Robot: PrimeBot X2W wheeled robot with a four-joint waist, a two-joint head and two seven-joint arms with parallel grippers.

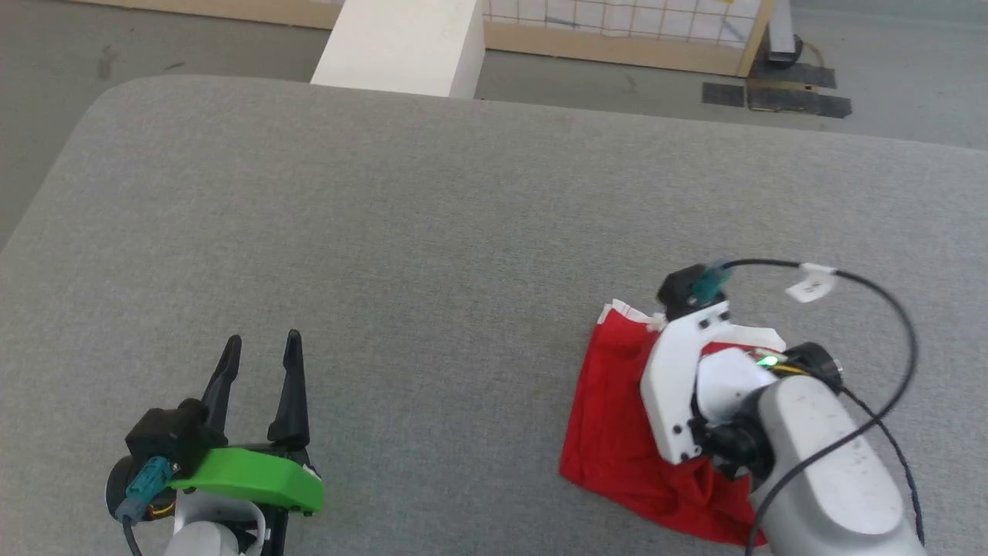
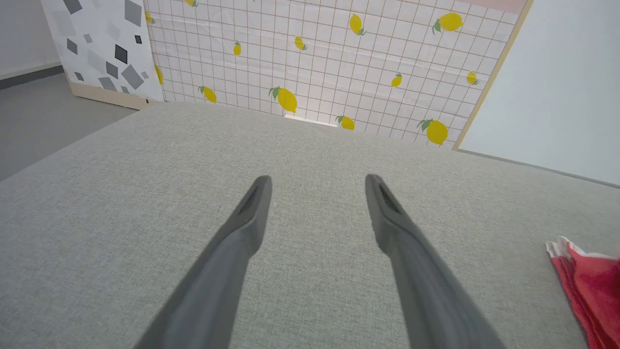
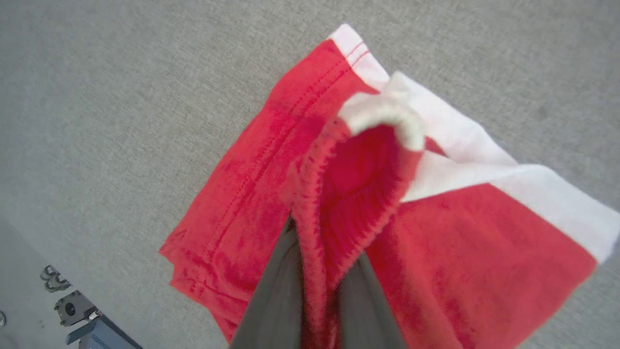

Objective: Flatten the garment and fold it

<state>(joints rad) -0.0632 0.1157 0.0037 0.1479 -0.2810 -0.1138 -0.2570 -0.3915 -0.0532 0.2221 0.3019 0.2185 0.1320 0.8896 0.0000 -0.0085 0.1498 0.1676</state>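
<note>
Red garment (image 1: 610,417) on grey cushion (image 1: 432,255), right hand (image 3: 322,261) clamping it, left hand (image 1: 262,338) apart, white block (image 1: 401,42) beyond

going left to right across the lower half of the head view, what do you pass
left gripper → bare grey cushion → garment → right forearm

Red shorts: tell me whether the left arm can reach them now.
Probably yes: nothing lies on the grey surface between the open left end effector and the near edge of the shorts; the right end effector, shut on a fold, covers the far side.
</note>
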